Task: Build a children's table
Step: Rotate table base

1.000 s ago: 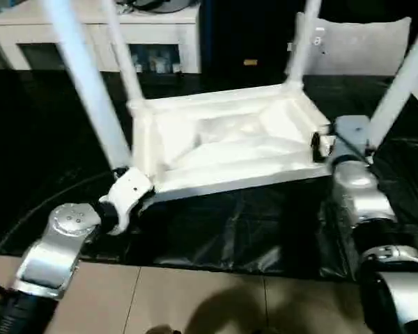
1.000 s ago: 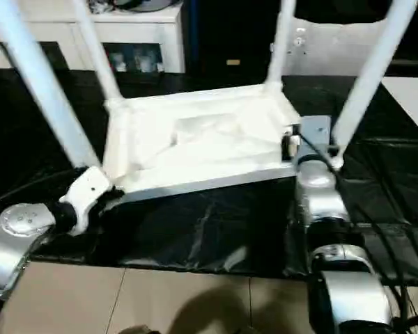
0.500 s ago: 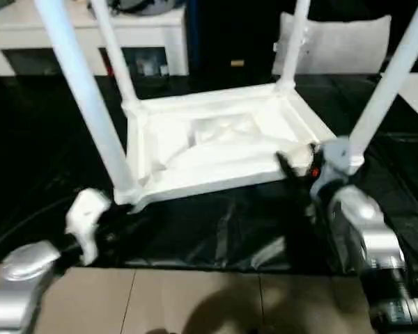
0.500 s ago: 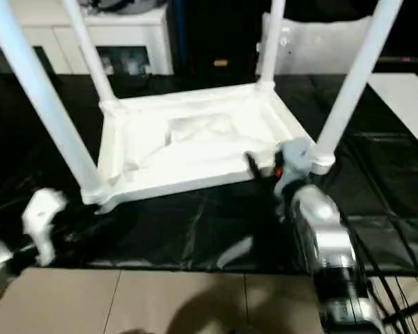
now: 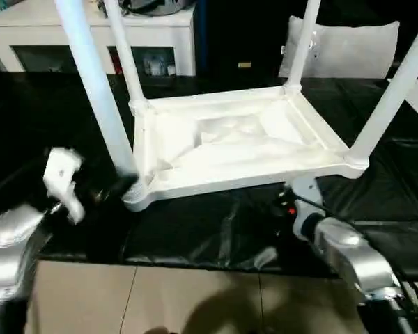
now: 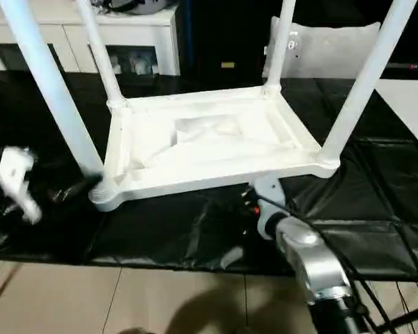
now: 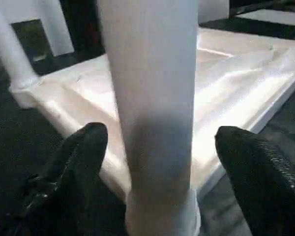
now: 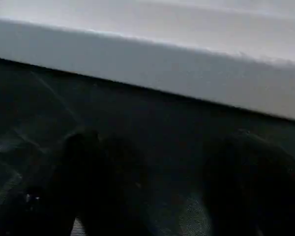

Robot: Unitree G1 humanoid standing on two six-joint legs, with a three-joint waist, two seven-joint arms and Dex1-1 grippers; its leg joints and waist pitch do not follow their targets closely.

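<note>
Black sheeting (image 5: 216, 229) covers our work surface; tan floor lies at six o'clock, white cabinet (image 6: 146, 42) at eleven. Upside-down children's table (image 5: 230, 142) rests centrally, its four legs cut off above. Our left gripper (image 7: 160, 162) gapes apart around the near-left leg (image 7: 150, 98), untouching. Right gripper (image 8: 162, 182) spread, blurred, below the table's edge.

1. The table (image 5: 230, 142) and its legs (image 5: 90, 83) look like smooth white plastic with a dull sheen.
2. The cover (image 5: 195, 233) is black, wrinkled and glossy, like plastic film.
3. The left gripper's fingers (image 7: 258, 182) are black with a fine woven-looking texture.
4. The forearms (image 6: 310, 268) are silvery, satin metal.
</note>
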